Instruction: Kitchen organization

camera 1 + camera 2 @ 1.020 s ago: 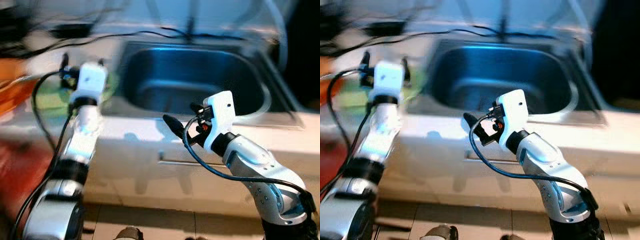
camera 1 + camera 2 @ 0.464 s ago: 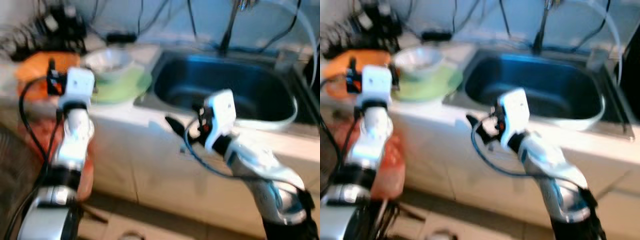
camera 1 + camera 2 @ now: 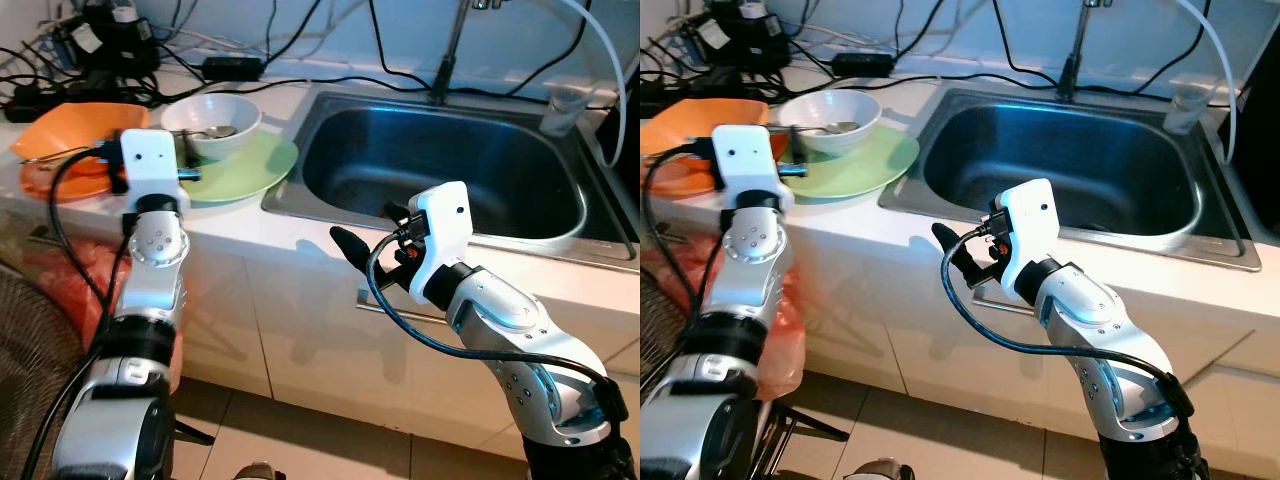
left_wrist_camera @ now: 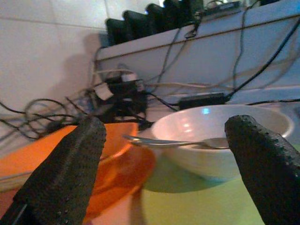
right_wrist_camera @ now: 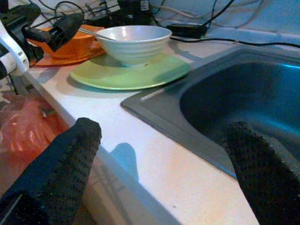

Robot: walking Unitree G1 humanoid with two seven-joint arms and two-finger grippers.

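A deep stainless-steel sink (image 3: 440,165) is lying empty beside a white countertop (image 3: 300,235) where a round pale-green plate (image 3: 245,170) is carrying a white ribbed ceramic bowl (image 3: 212,122) with a metal spoon (image 4: 173,142) across it. The left gripper (image 4: 164,173) is hovering spread wide just short of the bowl; the right gripper (image 5: 159,173), equally agape, is waiting at the counter edge. A good grasp likely means advancing level, straddling the bowl's rim, avoiding the spoon
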